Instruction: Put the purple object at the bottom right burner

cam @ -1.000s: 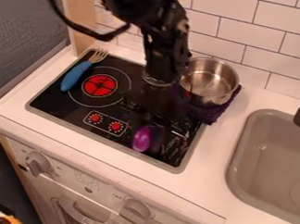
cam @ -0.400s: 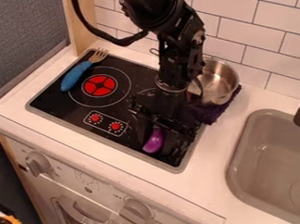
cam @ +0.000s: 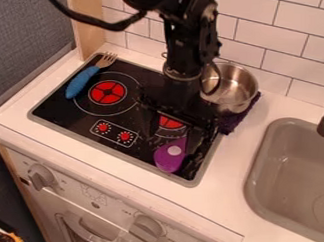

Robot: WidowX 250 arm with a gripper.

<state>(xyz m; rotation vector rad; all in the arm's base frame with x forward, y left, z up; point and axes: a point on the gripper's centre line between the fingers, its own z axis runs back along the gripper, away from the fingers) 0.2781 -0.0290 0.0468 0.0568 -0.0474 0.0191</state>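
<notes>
The black gripper (cam: 181, 132) hangs above the stove's right side, presumably to site the purple object (cam: 168, 158), seen just in front of the red-centred burner (cam: 170, 123), and its jaws are released.

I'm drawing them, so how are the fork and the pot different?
The fork is long and thin with a blue handle; the pot is round and silvery. The fork lies flat, but the pot stands open on a dark cloth. Both are kitchen things.
</notes>
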